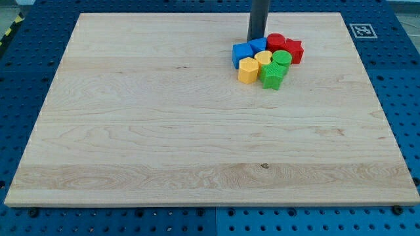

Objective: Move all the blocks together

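A pale wooden board (164, 131) is seen filling most of the frame, its grain running from left to right, with a small dark knot low and right of centre. It is laid on a blue perforated table (400, 98). A square black-and-white marker tag (361, 30) is fixed at the upper right, just beside the board's corner. A yellow-and-black striped edge (8, 33) is seen at the upper left.

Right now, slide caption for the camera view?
My tip is just behind eight clustered blocks on the wooden board.

Clustered blocks (268, 58) crowd my tip (256, 39); board (164, 131) elsewhere open
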You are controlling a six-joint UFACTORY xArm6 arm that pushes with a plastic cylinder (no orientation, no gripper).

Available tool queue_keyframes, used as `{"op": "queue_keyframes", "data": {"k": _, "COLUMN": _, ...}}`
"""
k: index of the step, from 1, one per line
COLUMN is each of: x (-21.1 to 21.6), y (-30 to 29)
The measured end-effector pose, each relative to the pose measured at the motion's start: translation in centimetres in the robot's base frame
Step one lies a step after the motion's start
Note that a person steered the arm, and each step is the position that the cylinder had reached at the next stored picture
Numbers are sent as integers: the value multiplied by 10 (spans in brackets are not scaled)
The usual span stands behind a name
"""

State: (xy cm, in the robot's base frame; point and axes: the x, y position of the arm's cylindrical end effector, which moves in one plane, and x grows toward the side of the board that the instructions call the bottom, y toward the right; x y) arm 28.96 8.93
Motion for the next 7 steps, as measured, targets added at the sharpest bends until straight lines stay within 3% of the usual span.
{"op": "queue_keyframes", "data": {"k": 2, "x": -29, "y": 30}}
{"op": "queue_keyframes", "data": {"k": 7, "x": -4, "y": 49}}
